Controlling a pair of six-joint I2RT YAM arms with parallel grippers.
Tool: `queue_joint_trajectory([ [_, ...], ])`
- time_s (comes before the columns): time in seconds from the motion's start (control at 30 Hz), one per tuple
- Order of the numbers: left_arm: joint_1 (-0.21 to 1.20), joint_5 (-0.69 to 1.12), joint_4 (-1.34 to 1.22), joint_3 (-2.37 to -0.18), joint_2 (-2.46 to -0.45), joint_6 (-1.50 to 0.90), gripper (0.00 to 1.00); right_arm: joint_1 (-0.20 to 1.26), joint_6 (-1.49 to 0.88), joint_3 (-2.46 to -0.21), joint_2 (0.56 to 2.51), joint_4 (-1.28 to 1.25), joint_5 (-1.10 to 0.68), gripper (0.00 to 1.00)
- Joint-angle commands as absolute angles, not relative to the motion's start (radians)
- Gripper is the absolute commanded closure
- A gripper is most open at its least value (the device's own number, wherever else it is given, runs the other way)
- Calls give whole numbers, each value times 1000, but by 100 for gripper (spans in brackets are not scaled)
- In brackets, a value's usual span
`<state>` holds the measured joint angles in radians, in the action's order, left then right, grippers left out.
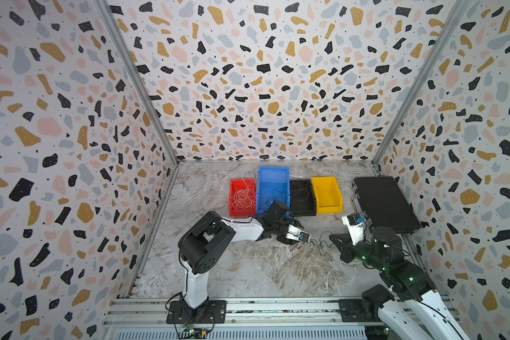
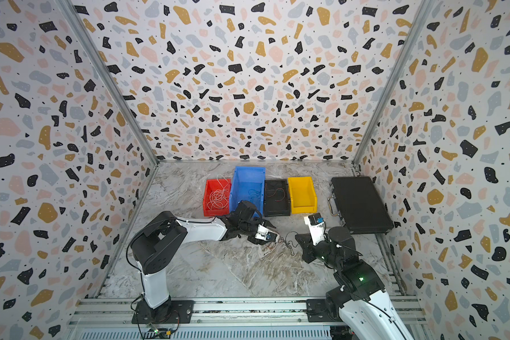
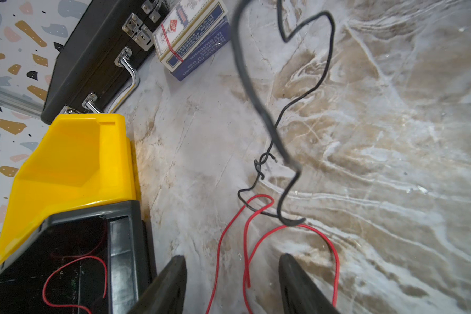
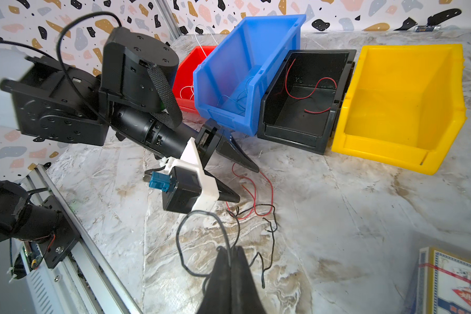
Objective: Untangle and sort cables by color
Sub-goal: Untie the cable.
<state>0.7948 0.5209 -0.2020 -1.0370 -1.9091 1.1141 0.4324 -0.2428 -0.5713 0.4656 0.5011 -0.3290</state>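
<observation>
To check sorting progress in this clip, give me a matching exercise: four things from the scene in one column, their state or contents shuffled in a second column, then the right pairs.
Column one
1. red bin
2. black bin
3. left tool
4. right tool

Column two
A. shut on the black cable
B. contains white cables
C. open, with the tabletop red cable between its fingers
D. contains the binned red cable

Pairs: 1-B, 2-D, 3-C, 4-A

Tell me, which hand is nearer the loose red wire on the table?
Left. The left hand, open, straddles the red wire; the right hand sits farther off, shut on the black wire.
</observation>
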Motion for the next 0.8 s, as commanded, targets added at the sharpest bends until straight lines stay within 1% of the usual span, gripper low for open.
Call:
queue_joint_trajectory([
  [0.0, 792, 559, -223, -1058, -1933, 1107, 44, 435, -245, -567, 466, 483, -340, 98],
  [0.03, 792, 564, -215, -1063, -1937, 1109, 50, 435, -247, -567, 467, 482, -342, 98],
  [0.13, 791, 582, -197, -1074, -1940, 1095, 61, 435, -246, -568, 464, 480, -341, 98],
  [0.17, 791, 582, -201, -1073, -1941, 1093, 62, 434, -247, -567, 462, 483, -338, 98],
  [0.27, 780, 603, -257, -1056, -1939, 1063, 59, 434, -246, -565, 459, 483, -337, 98],
  [0.33, 779, 612, -258, -1057, -1942, 1060, 59, 436, -246, -566, 462, 482, -338, 98],
  [0.4, 778, 614, -234, -1074, -1953, 1063, 64, 434, -246, -567, 461, 482, -341, 98],
  [0.47, 778, 605, -199, -1094, -1970, 1062, 66, 434, -247, -565, 458, 483, -341, 98],
  [0.63, 768, 600, -223, -1082, -1977, 1051, 66, 435, -246, -566, 459, 481, -340, 98],
  [0.67, 764, 607, -221, -1085, -1976, 1047, 70, 435, -246, -565, 459, 479, -341, 98],
  [0.73, 761, 608, -205, -1096, -1973, 1044, 89, 435, -245, -566, 459, 480, -341, 98],
  [0.77, 762, 605, -207, -1099, -1972, 1036, 93, 435, -245, -566, 458, 482, -340, 98],
])
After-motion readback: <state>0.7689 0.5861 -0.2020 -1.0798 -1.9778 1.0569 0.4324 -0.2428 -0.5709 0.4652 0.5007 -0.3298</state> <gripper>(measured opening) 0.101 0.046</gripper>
